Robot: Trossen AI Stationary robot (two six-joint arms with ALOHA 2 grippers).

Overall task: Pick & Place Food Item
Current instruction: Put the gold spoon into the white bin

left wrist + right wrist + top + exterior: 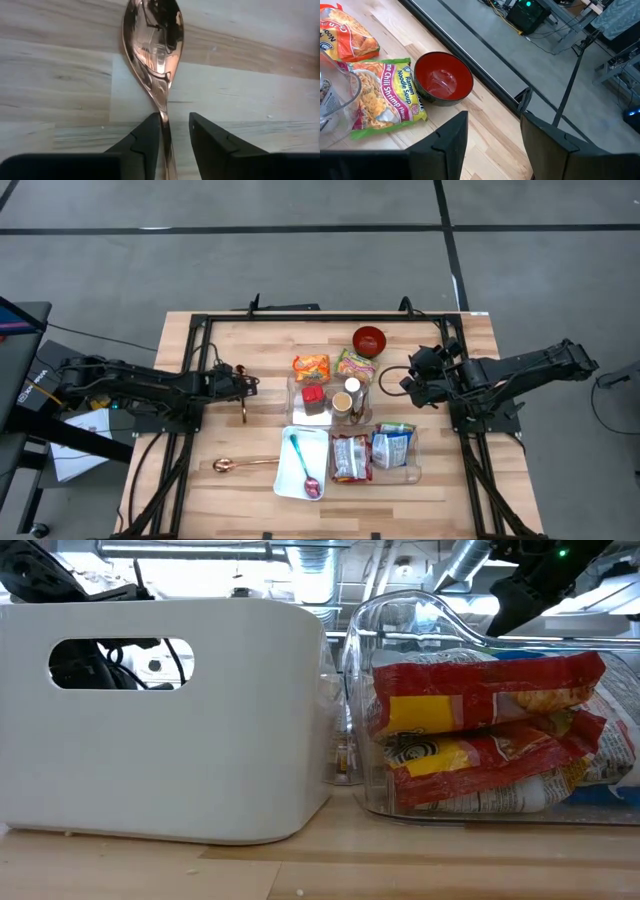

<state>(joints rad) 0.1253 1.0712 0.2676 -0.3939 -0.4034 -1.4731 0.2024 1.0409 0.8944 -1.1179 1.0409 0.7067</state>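
Observation:
A copper spoon (155,45) lies on the wooden table; it shows as a thin line in the high view (243,411). My left gripper (175,132) (243,387) is open low over the spoon. Its fingers stand on either side of the spoon's handle (165,125). My right gripper (492,137) (410,380) is open and empty above the table, near a red bowl (443,78) (369,339). A green ramen pack (385,95) (355,365) and an orange pack (347,35) (311,366) lie flat beside the bowl. My left gripper comes at the spoon from above, with the handle (166,131) running between its two fingers, close against one finger (150,135) and apart from the other. Whether that finger touches the handle, I cannot tell. The spoon lies flat on the table.
A clear container (330,400) with small items stands mid-table. A white tray (296,476) (160,720) holds a blue spoon. A clear bin (414,472) (400,620) holds snack packets. A second copper spoon (245,465) lies near the front left. A black frame (200,320) rims the table.

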